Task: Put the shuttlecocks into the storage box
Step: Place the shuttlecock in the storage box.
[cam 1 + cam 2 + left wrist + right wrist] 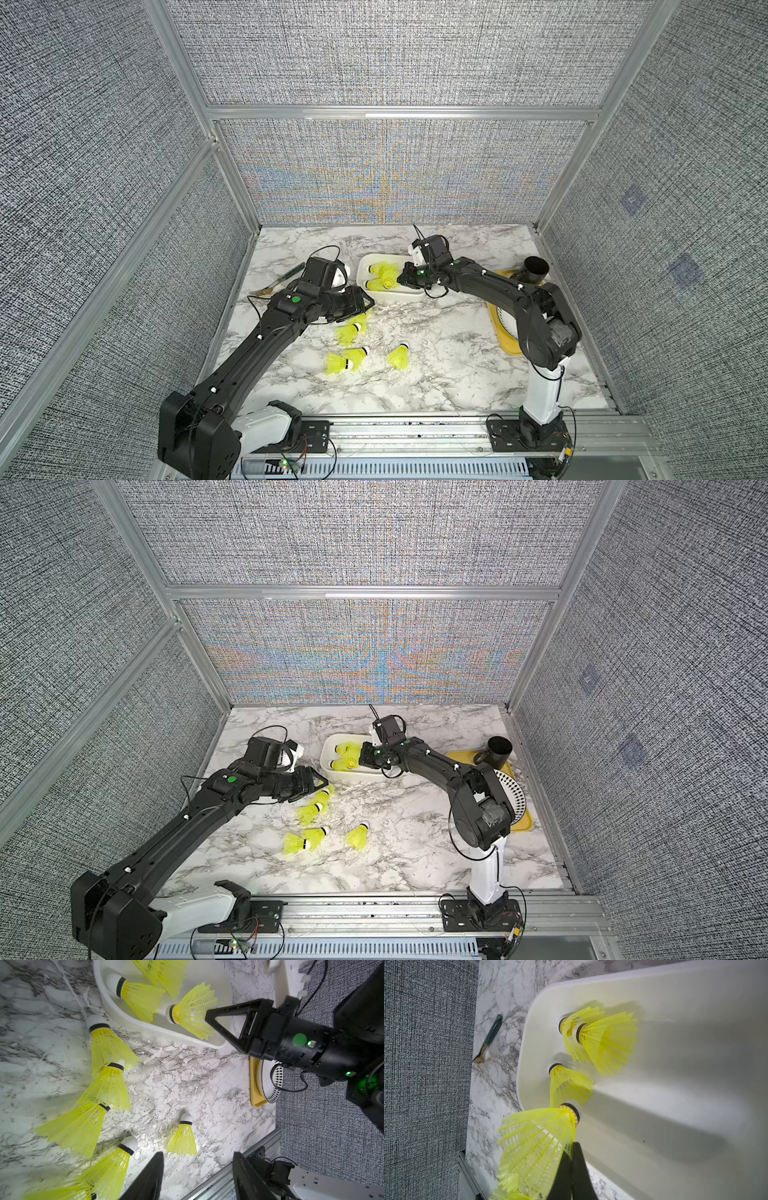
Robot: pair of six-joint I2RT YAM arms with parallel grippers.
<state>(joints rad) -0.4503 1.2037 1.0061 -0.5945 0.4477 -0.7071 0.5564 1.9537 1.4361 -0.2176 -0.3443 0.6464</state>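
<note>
Neon-yellow, white-capped shuttlecock (533, 1142) sits pinched in right gripper (572, 1147) above storage box (675, 1022); left gripper (197, 1154) parted, empty.

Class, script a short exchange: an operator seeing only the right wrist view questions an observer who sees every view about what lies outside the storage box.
Operator: My right gripper holds one shuttlecock at the storage box. What lies outside?
Observer: I count six loose shuttlecocks on the table.
Operator: Where is the left gripper?
Observer: At that cluster's box-side end, fingers apart, holding nothing.
</note>
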